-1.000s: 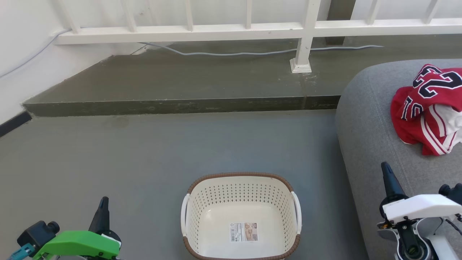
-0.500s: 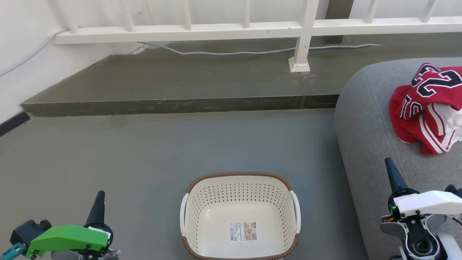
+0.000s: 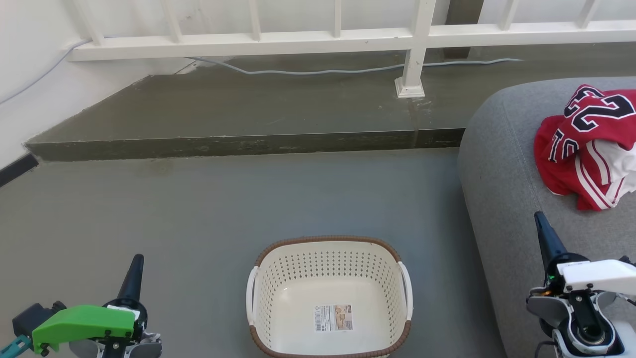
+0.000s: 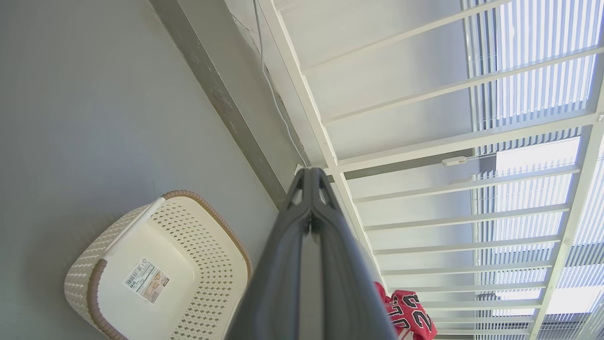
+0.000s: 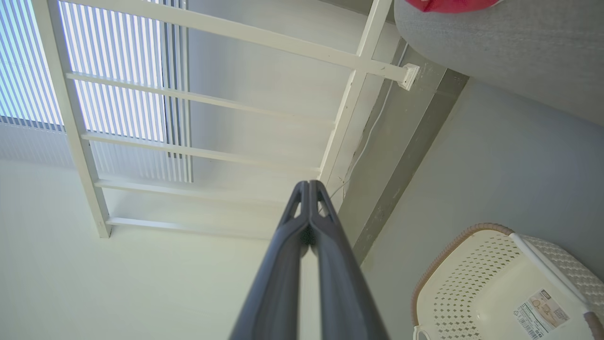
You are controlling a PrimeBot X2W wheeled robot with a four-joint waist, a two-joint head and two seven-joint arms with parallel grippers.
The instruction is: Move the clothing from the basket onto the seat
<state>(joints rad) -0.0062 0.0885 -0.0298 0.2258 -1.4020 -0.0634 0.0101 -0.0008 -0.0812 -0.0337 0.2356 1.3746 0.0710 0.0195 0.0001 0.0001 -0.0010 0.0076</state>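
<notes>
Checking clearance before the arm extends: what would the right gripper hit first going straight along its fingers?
Nothing near: the shut right gripper points past the seat and basket toward the white railing, probably meeting that or the wall behind; depth is unclear.

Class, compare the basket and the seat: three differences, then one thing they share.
The basket is cream perforated plastic; the seat is grey fabric. The basket is much smaller than the seat. The basket holds just a label; the seat bears the red jersey. Both have rounded corners.
</notes>
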